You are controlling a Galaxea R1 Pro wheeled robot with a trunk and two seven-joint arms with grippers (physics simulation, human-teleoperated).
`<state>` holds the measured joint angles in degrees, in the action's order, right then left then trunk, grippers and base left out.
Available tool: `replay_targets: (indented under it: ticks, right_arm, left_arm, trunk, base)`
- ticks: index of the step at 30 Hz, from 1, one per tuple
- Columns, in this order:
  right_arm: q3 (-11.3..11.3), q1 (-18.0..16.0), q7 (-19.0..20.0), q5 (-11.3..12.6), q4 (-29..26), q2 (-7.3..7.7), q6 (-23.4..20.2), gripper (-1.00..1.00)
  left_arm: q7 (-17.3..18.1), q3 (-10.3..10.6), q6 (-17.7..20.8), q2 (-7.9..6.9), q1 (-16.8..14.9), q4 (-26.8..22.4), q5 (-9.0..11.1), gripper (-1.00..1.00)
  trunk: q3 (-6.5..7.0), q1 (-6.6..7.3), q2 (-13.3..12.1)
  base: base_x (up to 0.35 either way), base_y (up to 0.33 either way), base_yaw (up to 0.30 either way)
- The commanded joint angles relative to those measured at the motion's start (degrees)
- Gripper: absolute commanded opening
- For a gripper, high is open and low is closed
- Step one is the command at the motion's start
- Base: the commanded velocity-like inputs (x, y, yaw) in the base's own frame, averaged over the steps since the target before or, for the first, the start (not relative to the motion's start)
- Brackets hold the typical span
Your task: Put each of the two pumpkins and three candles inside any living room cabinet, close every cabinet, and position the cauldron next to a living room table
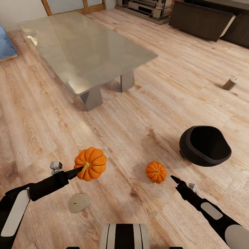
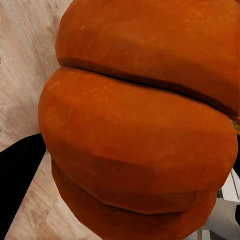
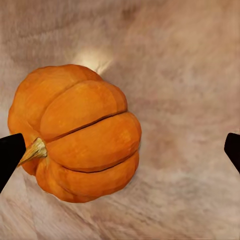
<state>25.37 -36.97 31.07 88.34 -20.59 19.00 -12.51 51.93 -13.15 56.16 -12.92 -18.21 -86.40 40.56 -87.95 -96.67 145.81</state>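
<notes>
Item, big pumpkin (image 1: 90,163): we log it near the left forearm, at the tip of the left hand (image 1: 79,170); the left wrist view has it pressed close between dark fingers (image 2: 17,185), so we read that hand as grasping the big pumpkin; whether it rests on the floor (image 1: 138,114) we cannot tell.

Item, small pumpkin (image 1: 156,172): on the floor, just beside the tip of the right hand (image 1: 174,179); in the right wrist view it (image 3: 75,132) sits on its side, stem toward one finger (image 3: 10,155), the other finger well apart; that hand is released and spread wide.

Item, cauldron (image 1: 204,145): black, tipped so its mouth faces up and toward us; on the floor, to the right of the small pumpkin, apart from it.

Item, candles: one (image 1: 78,202) lying on the floor by the left arm; one (image 1: 230,83) tipped over, far right, near the cabinet.

Item, table (image 1: 83,48): grey-green top, bare, well apart from the cauldron.

Item, cabinet (image 1: 202,20): dark, top right; one front panel hangs open, tilted outward.
</notes>
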Motion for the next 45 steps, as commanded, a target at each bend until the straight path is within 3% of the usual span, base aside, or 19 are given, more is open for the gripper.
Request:
replay_targets:
  ticks: [1, 45]
  right_arm:
    - [0.3, 0.0, 0.1, 0.6, 0.0, 0.02, -0.2, 1.00]
    - [0.3, 0.0, -0.9, 0.6, 0.0, -0.11, -0.1, 1.00]
  left_arm:
    - [0.2, 0.0, 0.3, 0.02, 0.0, 0.0, 0.0, -1.00]
    - [0.0, 0.0, 0.2, 0.15, 0.0, 0.0, -0.6, -1.00]
  trunk:
    - [-0.03, 0.01, 0.0]
    - [0.30, 0.01, 0.0]
  base:
    - [0.000, 0.181, 0.001]
    - [0.016, 0.035, 0.022]
